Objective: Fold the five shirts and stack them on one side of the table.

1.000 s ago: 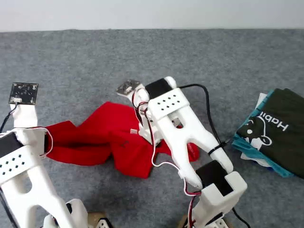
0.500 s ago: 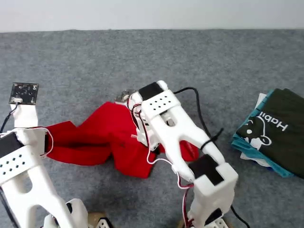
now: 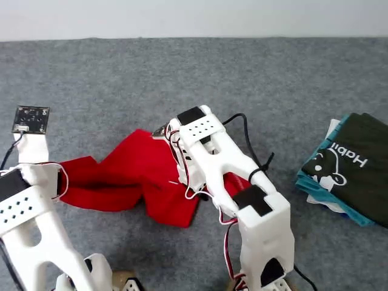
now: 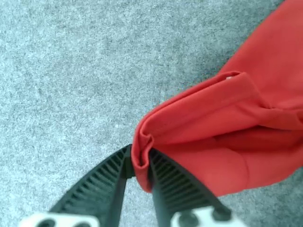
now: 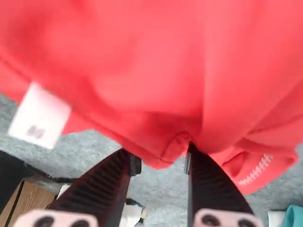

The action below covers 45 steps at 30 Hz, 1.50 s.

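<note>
a: how do you reckon that red shirt [image 3: 133, 176] handles?

b: soft and light, i'd say. it's limp, with no stiffness at all, so it sags and bunches wherever nothing holds it. not slippery on that fuzzy grey tabletop [image 3: 273, 85] though. i'd expect it to drag rather than slide.

a: and where would you grab it?

b: at a hem or a doubled edge, where there's thickness to bite. the left pincer [image 4: 140, 156] does just that: its jaws are pressed together on a rolled fold at the shirt's end, and the rest of the cloth trails away from its tips.

a: the right pincer [image 5: 158, 156]?

b: spread. a small ridge of cloth sits between its tips, against one jaw, and i see grey tabletop through the gap. i wouldn't call that a grip. a white tag shows just off to one side of it.

a: what does the shirt look like?

b: plain bright red, crumpled, and stretched out in a rumpled band from the left pincer across to the right one and a little past it. not folded in any tidy way.

a: and the others?

b: a stack of folded shirts [image 3: 348, 170], dark on top and teal beneath, well beyond the right pincer on the side away from the left.
</note>
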### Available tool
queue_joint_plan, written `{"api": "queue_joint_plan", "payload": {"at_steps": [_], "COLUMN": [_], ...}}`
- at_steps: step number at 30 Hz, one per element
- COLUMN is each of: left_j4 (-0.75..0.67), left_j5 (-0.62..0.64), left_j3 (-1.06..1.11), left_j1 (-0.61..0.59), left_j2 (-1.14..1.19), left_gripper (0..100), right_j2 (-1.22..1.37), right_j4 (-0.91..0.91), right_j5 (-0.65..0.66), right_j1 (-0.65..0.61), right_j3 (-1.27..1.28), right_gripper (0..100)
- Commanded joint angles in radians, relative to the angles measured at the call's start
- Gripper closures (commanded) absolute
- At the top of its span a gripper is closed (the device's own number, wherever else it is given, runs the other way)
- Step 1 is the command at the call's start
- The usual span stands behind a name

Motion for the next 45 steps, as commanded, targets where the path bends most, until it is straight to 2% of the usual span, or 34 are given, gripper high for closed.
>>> {"api": "queue_joint_plan", "payload": {"at_steps": [1, 4, 12, 17, 23, 29, 35, 42, 45], "left_j4": [0.000, 0.003, 0.008, 0.037, 0.054, 0.051, -0.117, -0.499, -0.640], "left_j5": [-0.005, -0.005, -0.003, 0.003, 0.005, 0.005, 0.003, -0.006, -0.071], "left_j3": [-0.008, -0.008, -0.028, -0.151, -0.355, -0.582, -0.662, -0.674, -0.674], "left_j1": [-0.002, -0.002, -0.002, -0.002, 0.003, 0.129, 0.307, 0.334, 0.334], "left_j2": [-0.034, -0.034, -0.034, -0.034, -0.034, -0.072, -0.153, -0.229, -0.230], "left_gripper": [99, 99, 99, 99, 99, 99, 99, 99, 99], "right_j2": [0.007, 0.008, -0.157, -0.354, -0.624, -0.779, -0.802, -0.806, -0.809], "right_j4": [-0.041, -0.071, -0.031, 0.022, -0.010, -0.024, -0.028, -0.151, -0.208], "right_j5": [0.011, 0.012, 0.011, 0.017, 0.143, 0.318, 0.405, 0.500, 0.534], "right_j1": [0.016, 0.016, 0.018, 0.058, 0.159, 0.237, 0.314, 0.380, 0.406], "right_j3": [-0.044, -0.044, -0.044, -0.044, -0.068, -0.244, -0.505, -0.723, -0.770], "right_gripper": [88.7, 99.1, 98.8, 98.8, 98.8, 98.8, 98.8, 98.8, 98.8]}}
